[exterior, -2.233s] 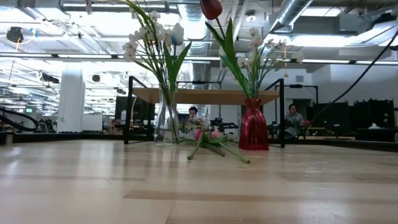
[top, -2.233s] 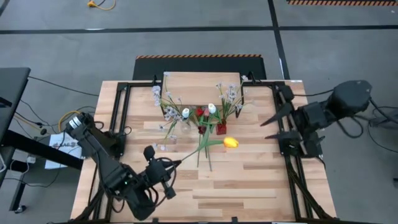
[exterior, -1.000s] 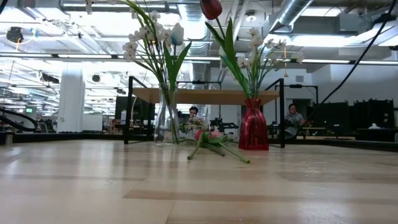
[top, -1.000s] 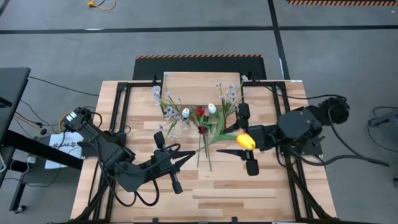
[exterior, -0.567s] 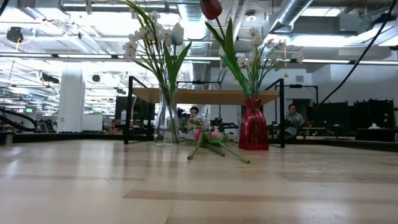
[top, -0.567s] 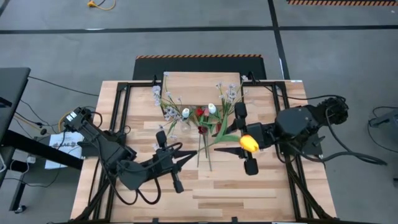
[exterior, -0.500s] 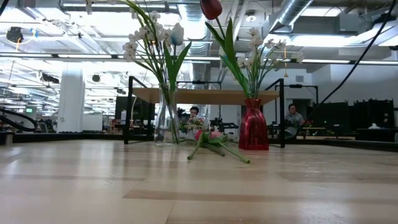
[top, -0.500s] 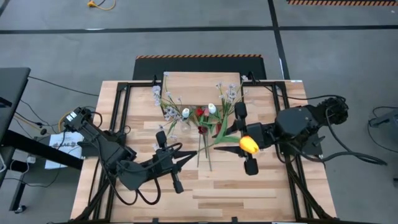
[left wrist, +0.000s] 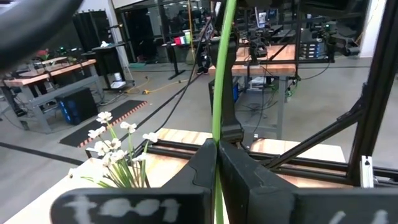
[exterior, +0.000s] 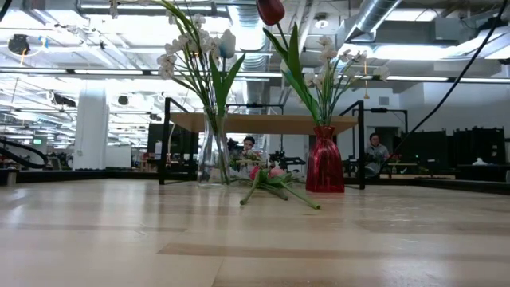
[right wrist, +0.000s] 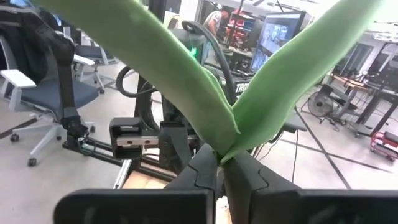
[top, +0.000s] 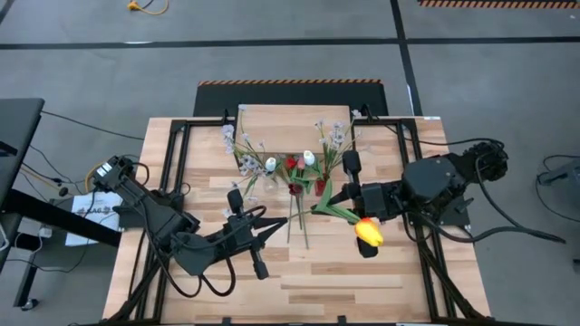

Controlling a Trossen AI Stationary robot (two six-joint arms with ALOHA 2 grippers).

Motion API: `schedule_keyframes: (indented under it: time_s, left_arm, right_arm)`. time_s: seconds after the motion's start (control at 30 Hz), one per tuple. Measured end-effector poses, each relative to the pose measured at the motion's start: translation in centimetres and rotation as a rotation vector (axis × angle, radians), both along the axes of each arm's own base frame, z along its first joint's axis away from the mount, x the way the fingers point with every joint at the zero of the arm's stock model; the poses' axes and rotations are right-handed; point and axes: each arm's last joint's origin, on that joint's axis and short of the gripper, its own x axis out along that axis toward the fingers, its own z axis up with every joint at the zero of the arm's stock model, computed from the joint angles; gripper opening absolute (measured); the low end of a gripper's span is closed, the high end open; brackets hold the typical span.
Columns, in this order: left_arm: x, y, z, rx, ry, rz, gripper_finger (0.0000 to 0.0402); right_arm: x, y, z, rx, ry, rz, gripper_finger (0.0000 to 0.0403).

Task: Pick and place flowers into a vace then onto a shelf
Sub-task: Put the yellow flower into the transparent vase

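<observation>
An orange-yellow tulip is held above the table's middle between both grippers; its green stem runs from my left gripper to my right gripper. Both are shut on it. A clear vase with white-lilac sprays and a white tulip stands beside a red vase with a red tulip and sprays, in front of the shelf. Loose flowers lie flat on the table before the vases. Neither gripper shows in the low view. My left gripper pinches the tulip's stem near its cut end between its two fingers. It comes level from the table's near left, and the stem runs on beyond the fingertips, clear of the table. My right gripper pinches the stem where two leaves fork, level from the table's right. The leaves spread beyond the fingers, and the flower head droops at the gripper's near side, clear of the table.
Black frame rails run along the table's left and right sides. The shelf's black legs stand behind the vases. People sit at desks in the room beyond. Bare wood lies toward the near edge.
My right gripper has shut on the tulip's stem at the leaves, its wide-spread fingers coming together. The flower head has swung from between those fingers toward the table's near edge. The left gripper has kept its hold.
</observation>
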Motion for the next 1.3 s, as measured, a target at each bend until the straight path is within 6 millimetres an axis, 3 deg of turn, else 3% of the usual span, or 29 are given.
schedule_keyframes:
  time_s: [0.2,0.43,0.63,0.87,0.97,1.1,1.3]
  left_arm:
    - [0.0,-0.1,0.6,0.014,-0.025,-0.001,0.0042]
    - [-0.7,0.3,3.0,0.052,-0.011,-0.006,0.0123]
    - [-2.1,1.1,6.7,0.084,-0.024,-0.006,0.0175]
    - [-5.2,2.0,11.9,0.177,-0.053,0.082,0.0192]
    - [-6.7,3.2,13.8,0.13,-0.091,0.124,0.0193]
    - [-9.5,5.5,15.8,0.122,-0.151,-0.033,0.0193]
    - [-13.9,10.5,16.8,0.099,-0.156,-0.165,0.0193]
  right_arm:
    - [-0.3,-0.2,-0.3,0.0,0.041,-0.009,0.0003]
    - [-1.1,-1.3,0.1,-0.014,0.048,-0.057,0.0001]
    - [-1.9,-3.0,0.8,-0.019,0.037,-0.1,0.0001]
    - [-2.5,-6.3,1.4,-0.068,0.027,-0.196,0.0001]
    - [-2.3,-8.0,1.5,-0.076,0.03,-0.205,0.0]
    - [-1.5,-10.3,1.3,-0.064,0.041,-0.184,0.0]
    - [0.8,-13.0,0.5,-0.104,0.073,-0.273,0.0]
